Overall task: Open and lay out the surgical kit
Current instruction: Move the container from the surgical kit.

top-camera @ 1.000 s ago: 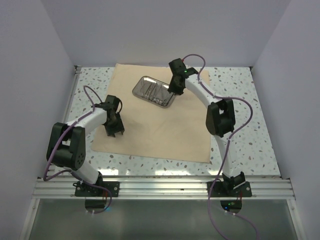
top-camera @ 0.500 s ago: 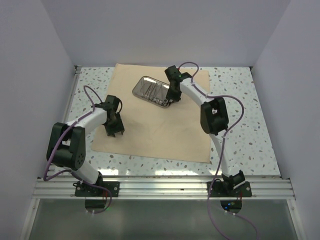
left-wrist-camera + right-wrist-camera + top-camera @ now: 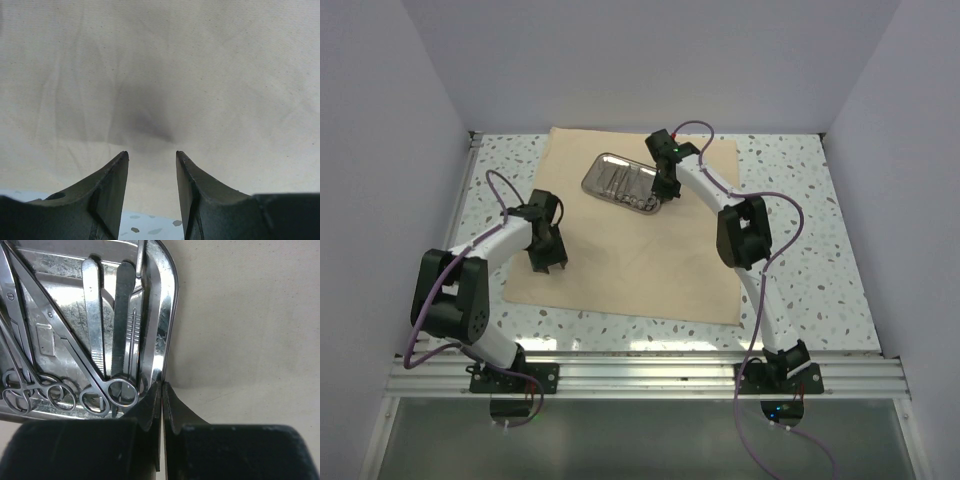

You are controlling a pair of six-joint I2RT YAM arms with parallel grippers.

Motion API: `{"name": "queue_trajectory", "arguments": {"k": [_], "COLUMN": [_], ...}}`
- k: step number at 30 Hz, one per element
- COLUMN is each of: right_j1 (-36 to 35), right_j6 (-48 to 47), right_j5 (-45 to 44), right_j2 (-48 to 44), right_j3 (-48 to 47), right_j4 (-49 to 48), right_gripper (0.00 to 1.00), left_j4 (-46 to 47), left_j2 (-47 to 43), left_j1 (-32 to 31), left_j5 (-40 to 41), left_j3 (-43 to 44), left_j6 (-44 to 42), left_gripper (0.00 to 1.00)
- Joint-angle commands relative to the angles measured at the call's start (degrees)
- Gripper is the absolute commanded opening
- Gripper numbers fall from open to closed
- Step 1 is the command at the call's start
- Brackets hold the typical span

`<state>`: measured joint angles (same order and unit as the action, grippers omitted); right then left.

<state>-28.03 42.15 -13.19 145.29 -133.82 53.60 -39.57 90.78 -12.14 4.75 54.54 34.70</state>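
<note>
The tan cloth wrap (image 3: 640,250) lies spread flat on the table. The steel tray (image 3: 605,170) sits on its far part and holds several thin metal instruments (image 3: 625,186). My right gripper (image 3: 664,190) is at the tray's right near corner. In the right wrist view it (image 3: 161,386) is shut, pinching the tray's rim (image 3: 172,300), with scissors and forceps (image 3: 95,340) lying just left of it. My left gripper (image 3: 548,264) is open and empty, low over the cloth's left part. In the left wrist view it (image 3: 151,156) has bare cloth (image 3: 160,75) between and beyond its fingers.
The speckled tabletop (image 3: 800,200) surrounds the cloth and shows at the bottom of the left wrist view (image 3: 145,227). Grey walls close the left, back and right sides. A metal rail (image 3: 640,375) runs along the near edge.
My right arm has swung a little left and its gripper has settled at the tray's corner. The tray has shifted slightly left. The left arm has not moved.
</note>
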Motion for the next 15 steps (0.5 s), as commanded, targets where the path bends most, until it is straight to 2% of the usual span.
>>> {"name": "queue_trajectory", "arguments": {"k": [1,5,8,12,15], "right_j1": [-0.9,-1.8,-3.4,-6.2,-8.5], "right_j6": [-2.9,-3.2,-3.5,-3.6,-3.3], "right_j5": [-0.5,1.8,3.2,5.5,5.8], "right_j2": [0.4,-3.6,-6.3,-12.5,-16.4], "right_j3": [0.5,4.3,7.4,12.7,17.1], "right_j4": [3.2,2.0,1.8,0.8,0.5], "right_gripper": [0.00,0.00,0.00,0.00,0.00], "left_j4": [-0.6,-0.9,-1.8,-3.0,-3.4], "left_j2": [-3.1,-3.8,-3.9,-3.3,-3.0], "left_j1": [0.1,0.2,0.2,0.2,0.3], "left_j5": [0.6,0.3,1.2,2.1,1.8], "left_j3": [1.5,2.3,4.4,8.4,10.0], "left_j6": [-1.4,-1.3,-1.9,-2.4,-2.4], "left_gripper": [0.47,0.48,0.55,0.73,0.75]}}
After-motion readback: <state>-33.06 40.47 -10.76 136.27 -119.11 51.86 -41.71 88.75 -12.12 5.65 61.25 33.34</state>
